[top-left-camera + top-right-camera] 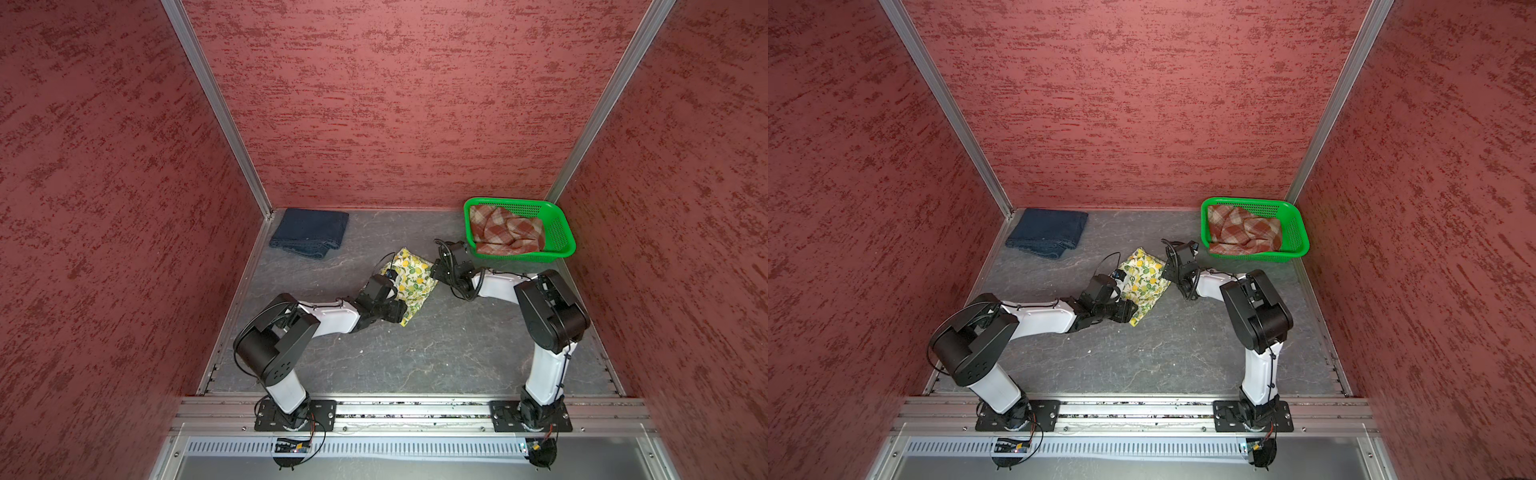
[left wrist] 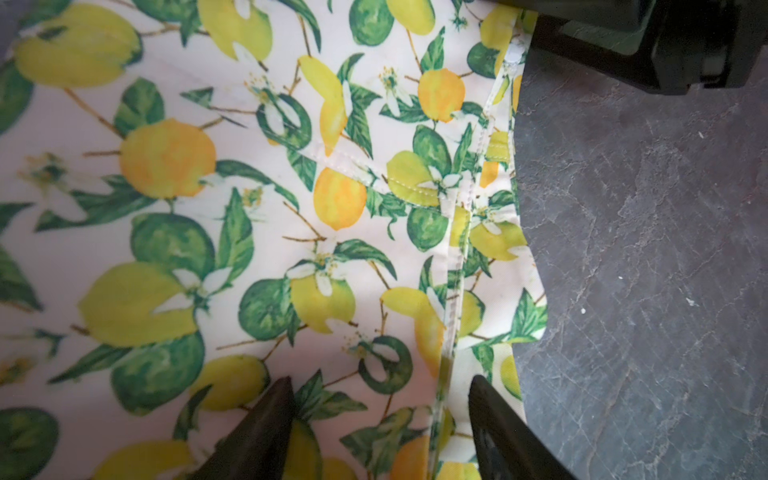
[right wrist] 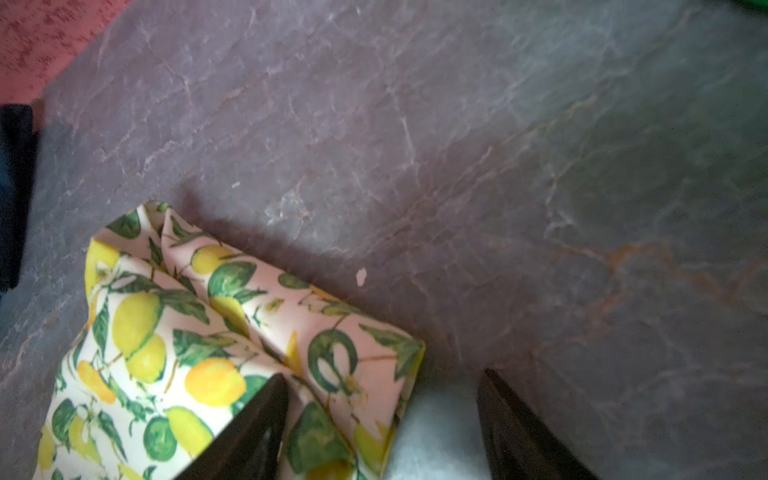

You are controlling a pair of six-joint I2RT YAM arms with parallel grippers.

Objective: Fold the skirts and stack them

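Observation:
The cream lemon-print skirt (image 1: 417, 279) (image 1: 1146, 279) lies folded mid-table. My left gripper (image 2: 382, 388) (image 1: 392, 287) hovers low over it, open, both fingertips above flat cloth near a seamed edge (image 2: 455, 266). My right gripper (image 3: 382, 386) (image 1: 435, 271) is open astride the skirt's folded corner (image 3: 365, 365). One of its fingers (image 3: 257, 424) is over the cloth and bare table shows between the corner and the other. The folded navy denim skirt (image 1: 309, 232) (image 1: 1048, 232) rests in the back-left corner. The rust-red plaid skirt (image 1: 505, 230) (image 1: 1244, 230) lies crumpled in the basket.
A green perforated basket (image 1: 559, 239) (image 1: 1296, 235) stands at the back right, close behind my right wrist. Red textured walls enclose the grey stone-look table (image 1: 436, 357) on three sides. Both arm bases are bolted to the front rail.

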